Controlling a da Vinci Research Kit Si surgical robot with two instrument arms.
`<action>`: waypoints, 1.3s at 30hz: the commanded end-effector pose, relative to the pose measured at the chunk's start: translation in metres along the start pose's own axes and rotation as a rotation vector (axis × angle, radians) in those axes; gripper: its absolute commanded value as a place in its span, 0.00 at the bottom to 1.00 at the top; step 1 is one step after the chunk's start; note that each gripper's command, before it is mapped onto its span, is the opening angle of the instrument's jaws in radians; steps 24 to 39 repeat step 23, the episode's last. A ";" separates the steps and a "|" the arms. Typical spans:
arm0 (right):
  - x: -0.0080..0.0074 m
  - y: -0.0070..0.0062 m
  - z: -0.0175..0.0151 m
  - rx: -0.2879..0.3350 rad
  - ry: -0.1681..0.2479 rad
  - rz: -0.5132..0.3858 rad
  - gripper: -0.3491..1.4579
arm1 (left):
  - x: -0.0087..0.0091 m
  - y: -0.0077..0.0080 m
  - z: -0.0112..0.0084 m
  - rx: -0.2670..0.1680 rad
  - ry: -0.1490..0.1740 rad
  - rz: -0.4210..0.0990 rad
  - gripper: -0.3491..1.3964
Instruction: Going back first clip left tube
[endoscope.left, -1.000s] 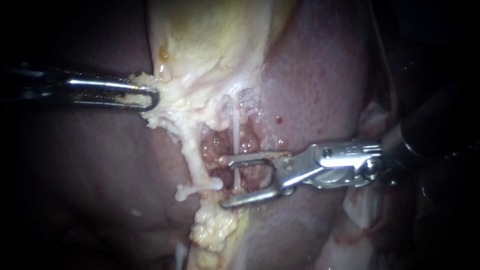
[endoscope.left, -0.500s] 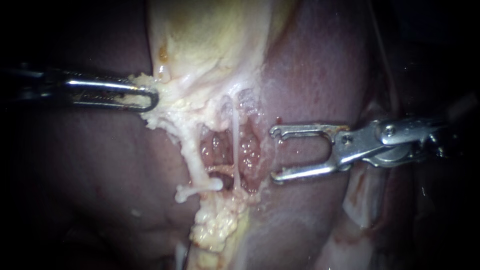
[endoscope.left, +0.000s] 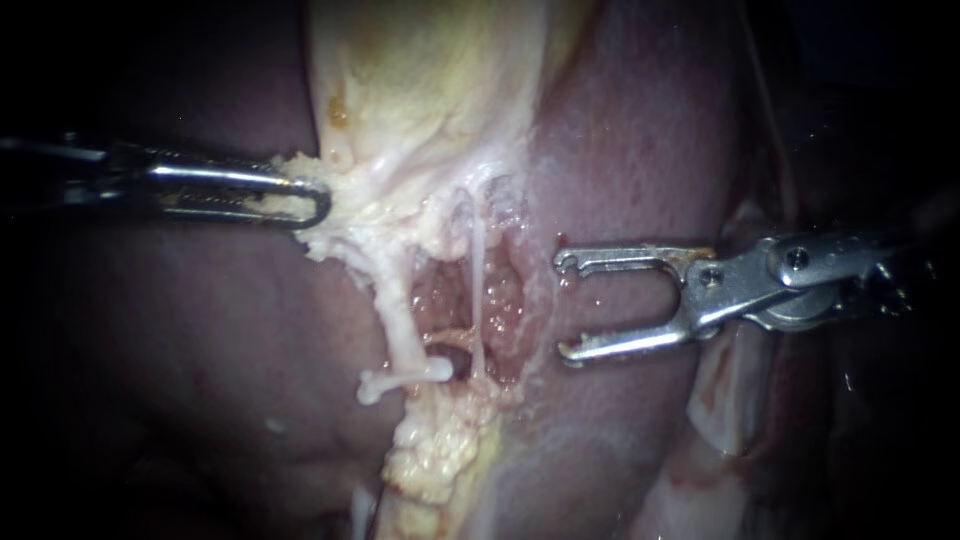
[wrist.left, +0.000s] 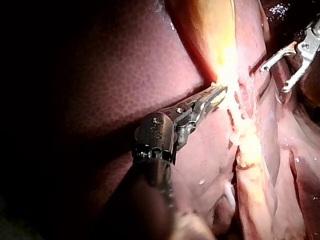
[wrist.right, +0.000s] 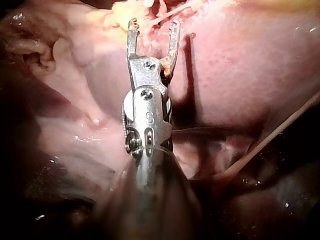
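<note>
My left instrument (endoscope.left: 305, 203) comes in from the left, its jaws shut on pale fatty tissue (endoscope.left: 345, 215) at the lower edge of the yellowish gallbladder (endoscope.left: 420, 80), holding it out sideways. Below it run a thick pale tube (endoscope.left: 397, 320) and, to its right, a thin pale tube (endoscope.left: 477, 300), over a raw reddish pocket. My right instrument (endoscope.left: 563, 306) stands open on the liver, right of both tubes and touching neither. Its open jaws (wrist.right: 154, 24) point at the tubes in the right wrist view. In the left wrist view my left instrument (wrist.left: 216, 94) grips the pale tissue.
Dark red liver (endoscope.left: 640, 150) surrounds the dissected pocket. A lump of yellow fat (endoscope.left: 430, 455) lies below the tubes. The thick tube has a white clip across its lower part. A small tan band (endoscope.left: 452, 335) lies between the tubes; I cannot tell what it is.
My right instrument has drawn back to the right, from straddling the thin tube to standing clear of both tubes, jaws open throughout. My left instrument keeps its hold.
</note>
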 end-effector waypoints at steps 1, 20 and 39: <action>0.0000 0.0000 0.0000 0.000 0.000 0.000 0.47 | -0.0002 -0.0001 0.0005 -0.001 -0.004 0.002 0.00; 0.0001 -0.0001 0.0000 0.004 0.001 0.000 0.47 | -0.0013 -0.0014 0.0035 -0.006 -0.019 0.002 0.00; 0.0001 -0.0002 0.0000 0.007 0.001 0.000 0.47 | -0.0013 -0.0014 0.0034 -0.007 -0.019 0.002 0.00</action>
